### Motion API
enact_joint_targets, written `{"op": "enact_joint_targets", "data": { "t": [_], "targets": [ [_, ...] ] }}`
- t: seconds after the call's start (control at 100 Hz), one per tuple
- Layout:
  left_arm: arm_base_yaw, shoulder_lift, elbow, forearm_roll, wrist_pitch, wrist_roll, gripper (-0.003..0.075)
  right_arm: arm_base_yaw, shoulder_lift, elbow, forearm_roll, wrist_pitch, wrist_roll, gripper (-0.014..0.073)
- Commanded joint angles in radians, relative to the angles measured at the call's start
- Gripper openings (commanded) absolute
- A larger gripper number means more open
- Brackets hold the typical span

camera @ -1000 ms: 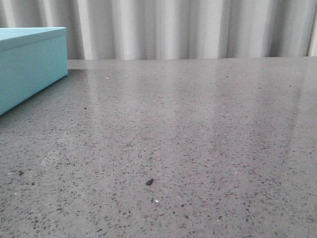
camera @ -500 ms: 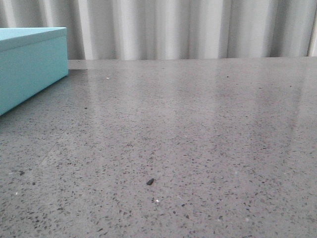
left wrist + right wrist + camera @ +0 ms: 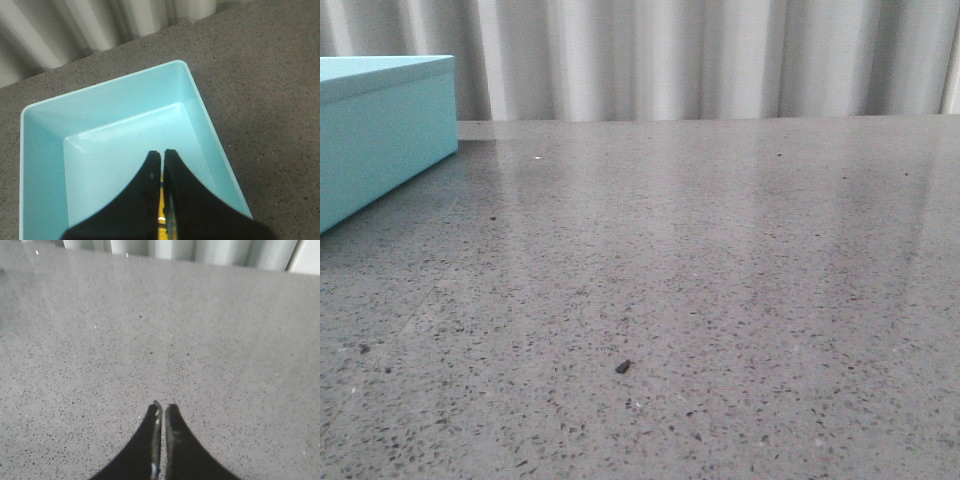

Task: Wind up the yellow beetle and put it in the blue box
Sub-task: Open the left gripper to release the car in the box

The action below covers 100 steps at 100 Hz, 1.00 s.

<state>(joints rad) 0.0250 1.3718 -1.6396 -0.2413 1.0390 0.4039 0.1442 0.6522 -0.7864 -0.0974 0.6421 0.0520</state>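
Yellow beetle (image 3: 161,212) is the one to watch, and only a thin sliver of it shows, down beyond the dark fingers of the left gripper (image 3: 161,156), which hangs right over the open blue box (image 3: 45,130). The jaws are together, that strip of yellow lying below them, so they hold nothing. From the front, the box sits at the far left of the grey speckled table (image 3: 720,280), with no arm in sight there. A toy like this should be light, hard and glossy, so it could slip; I'd say the flanks of the body are the safest place to pinch it, clear of the wheels. The box floor below has that yellow on it, so the car looks already stored. Over on the right, the right gripper (image 3: 162,407) hovers above bare tabletop, fingers drawn close together and nothing between them.
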Motion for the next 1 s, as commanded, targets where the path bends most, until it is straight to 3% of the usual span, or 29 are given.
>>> {"op": "enact_joint_targets", "data": {
  "t": [0.0, 0.27, 0.69, 0.99],
  "targets": [
    [0.000, -0.076, 0.029, -0.027, -0.107, -0.002, -0.0021, -0.001, -0.058, 0.034, -0.025, -0.134, -0.010, -0.0061],
    [0.000, -0.280, 0.318, -0.029, -0.266, 0.004, -0.0021, -0.001, -0.198, 0.133, -0.025, -0.179, -0.010, -0.0061],
    [0.000, -0.761, 0.804, -0.061, -0.520, 0.004, -0.0021, -0.001, -0.233, 0.155, -0.025, -0.253, -0.010, -0.0061],
    [0.000, -1.074, 1.040, -0.061, -0.640, 0.004, -0.0021, -0.001, -0.233, 0.264, -0.025, -0.477, -0.010, -0.0061]
  ]
}}
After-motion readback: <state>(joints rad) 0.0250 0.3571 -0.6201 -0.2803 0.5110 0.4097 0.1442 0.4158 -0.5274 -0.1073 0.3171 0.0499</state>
